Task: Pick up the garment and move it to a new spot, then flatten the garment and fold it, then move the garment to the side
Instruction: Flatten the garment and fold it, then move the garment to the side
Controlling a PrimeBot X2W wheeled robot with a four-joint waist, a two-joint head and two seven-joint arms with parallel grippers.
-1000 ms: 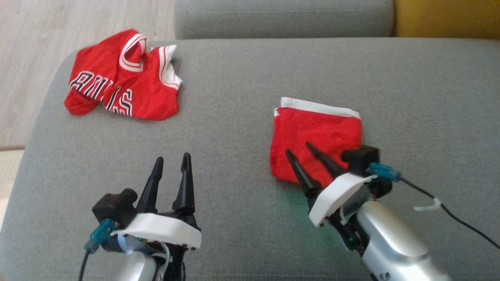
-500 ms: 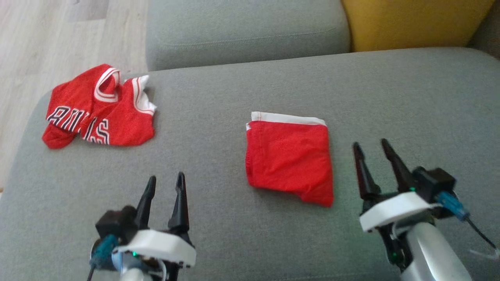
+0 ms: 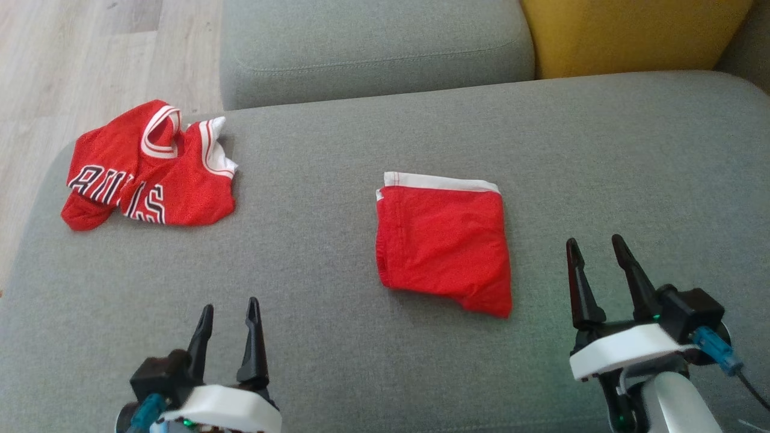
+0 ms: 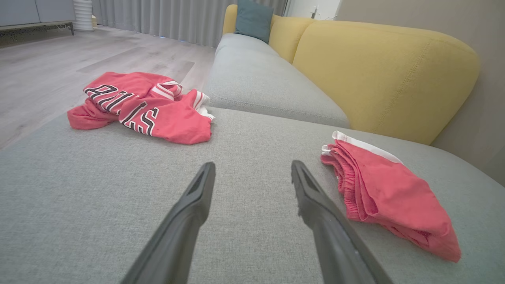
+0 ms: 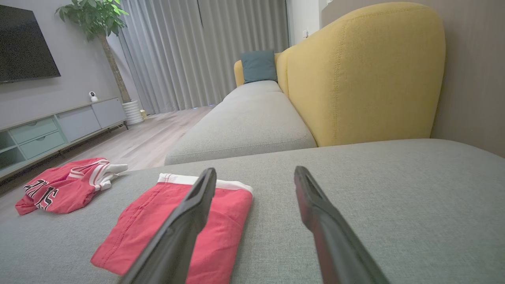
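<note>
At the upper left of the head view a strip of wooden floor (image 3: 72, 48) runs beside the grey seat cushion (image 3: 337, 361), which carries everything else. Near the cushion's upper left corner lies a red jersey (image 3: 147, 171), crumpled, with white-trimmed openings uppermost and dark lettering across its lower left part.

Below it, at the lower left of the frame, the left tool (image 3: 230, 304) has its two dark fingers spread apart and pointing up the picture, with nothing between them. It is over bare cushion, well apart from both pieces of cloth. Its wrist view shows the same gap at the left tool (image 4: 253, 165), with the jersey (image 4: 142, 108) at the upper left and the other cloth at the right.

The folded red garment (image 3: 442, 246) lies flat in the middle of the frame, a neat near-square with its white band along the top edge and the lower right corner drooping to a point.

To its right, at the lower right, the right tool (image 3: 594, 240) is also wide open and empty, near the garment but not touching it. At the top right stands a yellow backrest (image 3: 631, 30).
</note>
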